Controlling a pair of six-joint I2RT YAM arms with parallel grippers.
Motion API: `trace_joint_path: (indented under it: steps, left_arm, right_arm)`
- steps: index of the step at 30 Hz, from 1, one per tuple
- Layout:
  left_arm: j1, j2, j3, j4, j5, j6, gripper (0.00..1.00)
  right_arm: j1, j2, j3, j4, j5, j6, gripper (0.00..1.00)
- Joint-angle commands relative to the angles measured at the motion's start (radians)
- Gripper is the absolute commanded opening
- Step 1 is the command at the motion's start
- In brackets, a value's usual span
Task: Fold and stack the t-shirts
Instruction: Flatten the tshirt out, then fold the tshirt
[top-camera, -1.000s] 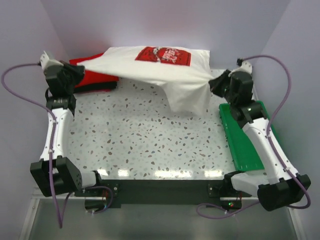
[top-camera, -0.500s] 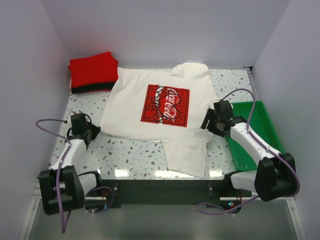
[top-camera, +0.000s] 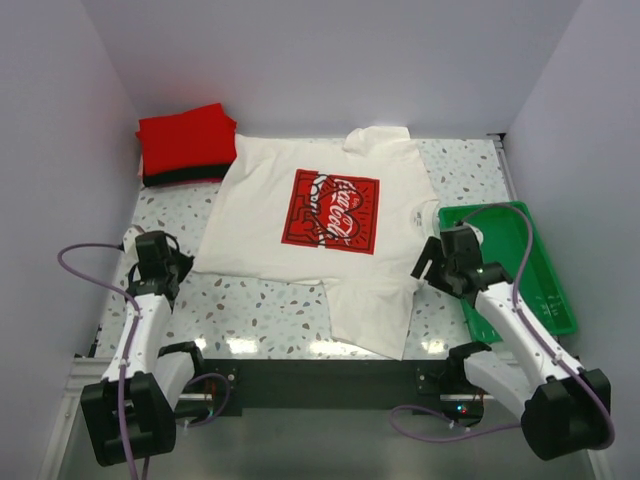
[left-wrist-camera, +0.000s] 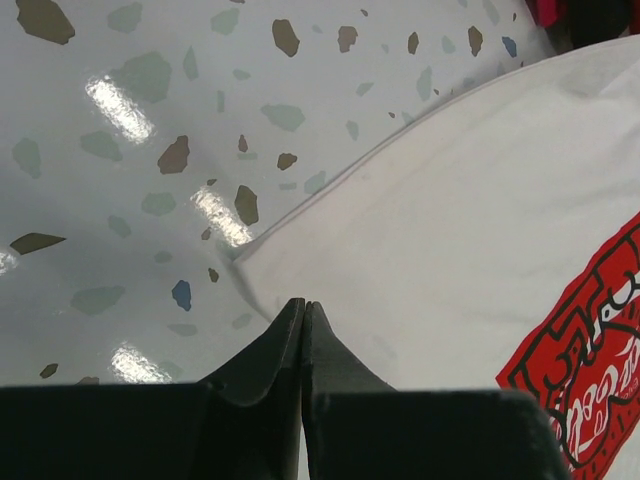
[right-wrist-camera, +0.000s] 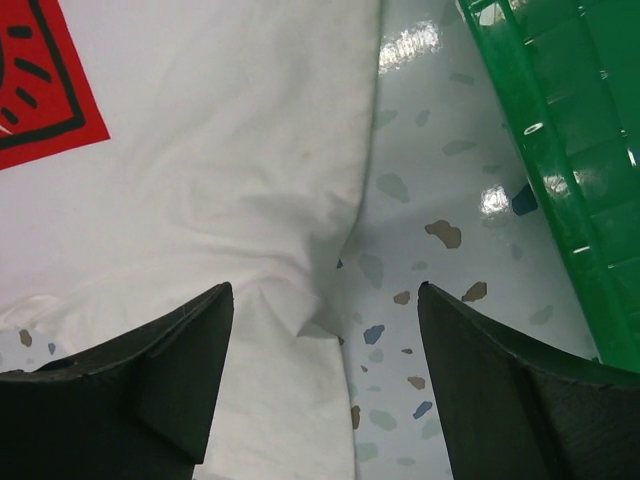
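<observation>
Honestly, the white shirt (top-camera: 330, 210) lies flat on the table (top-camera: 260, 300), print up; left gripper (left-wrist-camera: 303, 312) pinched shut and empty, right gripper (right-wrist-camera: 325, 292) wide open. Its rumpled far sleeve could skew the fold.

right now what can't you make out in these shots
- Black shirt: top view, only an edge shows under the red shirt.
- Print wording: too small in top view, cut off in both wrist views.
- Tray: top view, right arm covers its near left part.
</observation>
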Motion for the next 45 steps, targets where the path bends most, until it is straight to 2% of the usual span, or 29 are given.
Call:
trace_joint_path:
  steps: [1, 7, 13, 24, 28, 33, 38, 40, 45]
  left_arm:
    - [0.004, 0.013, 0.002, 0.038, 0.024, 0.025, 0.05]
    - [0.002, 0.039, 0.034, 0.067, 0.066, 0.063, 0.04]
    - [0.004, 0.07, 0.039, 0.107, 0.104, 0.072, 0.06]
    - [0.002, 0.179, 0.085, 0.138, 0.19, 0.098, 0.15]
    - [0.004, 0.186, 0.082, 0.121, 0.191, 0.098, 0.2]
    - [0.002, 0.134, 0.044, 0.096, 0.143, 0.045, 0.27]
    - [0.004, 0.074, 0.011, 0.059, 0.069, 0.002, 0.29]
    - [0.002, 0.068, 0.005, 0.041, 0.017, -0.007, 0.3]
    - [0.002, 0.105, -0.027, 0.079, 0.013, -0.024, 0.3]
  right_arm:
    - [-0.005, 0.067, 0.077, 0.079, 0.048, 0.026, 0.77]
    - [-0.009, 0.394, 0.349, 0.068, 0.174, 0.004, 0.7]
    - [-0.034, 0.595, 0.466, 0.094, 0.186, 0.023, 0.68]
    - [-0.161, 0.67, 0.495, 0.097, 0.202, 0.008, 0.68]
    - [-0.178, 0.667, 0.497, 0.102, 0.229, -0.006, 0.69]
    - [-0.21, 0.641, 0.491, 0.099, 0.163, -0.022, 0.7]
    - [-0.2, 0.499, 0.399, 0.108, 0.057, -0.038, 0.71]
    - [-0.187, 0.397, 0.324, 0.117, 0.022, -0.04, 0.71]
    - [-0.118, 0.183, 0.137, 0.11, -0.048, -0.012, 0.71]
